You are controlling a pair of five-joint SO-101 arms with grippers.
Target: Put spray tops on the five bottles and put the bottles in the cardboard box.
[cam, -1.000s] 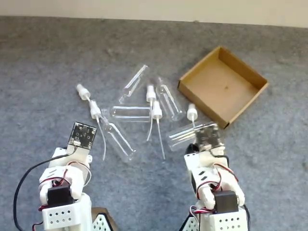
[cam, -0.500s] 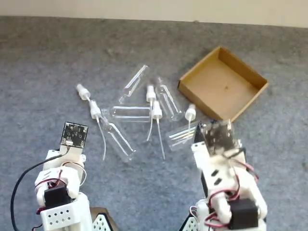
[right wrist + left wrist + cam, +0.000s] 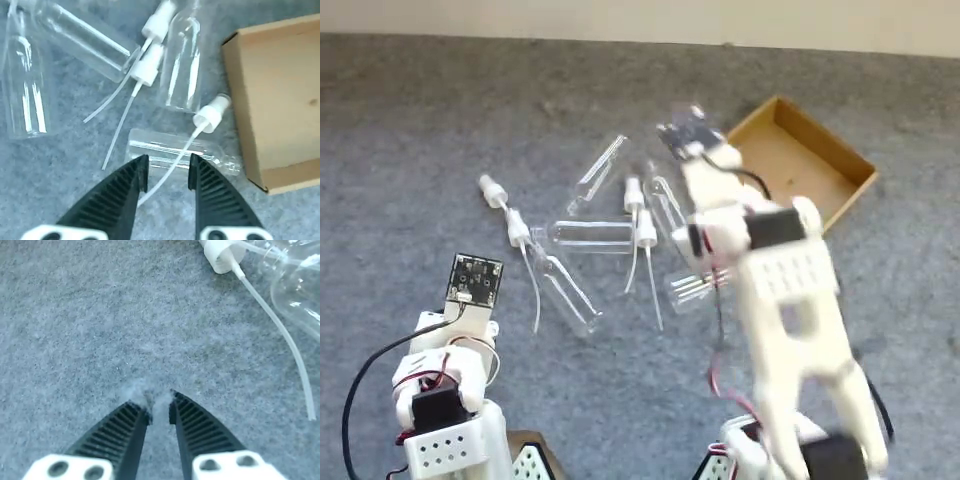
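Right end effector (image 3: 168, 170): jaws moderately apart, holding nothing, poised above a clear plastic bottle (image 3: 160, 145) that lies on its side on the grey felt-covered desk (image 3: 440, 110). A white spray top (image 3: 212, 114) rests just beside this bottle's neck end, with its thin dip tube trailing across the bottle body and between the jaws. The shallow brown cardboard box (image 3: 280, 90) sits close beside both.

Left end effector (image 3: 159, 407): jaws all but closed, nothing held, tips low over bare desk. A second white spray top (image 3: 220, 251) lies near it.

Four further clear bottles (image 3: 590, 236) lie scattered mid-desk, all uncapped. No bottle is in the visible part of the box.

Judgement: the task is at its very start, with nothing in hand. The target is probably the bottle or top nearest the box.

Next move calls for a descent onto one item only. The tube crosses the bottle, so closing here risks pinching both. Gripping the top by its head, clear of the bottle, looks safer. The left arm will likely need to steady a bottle for fitting.
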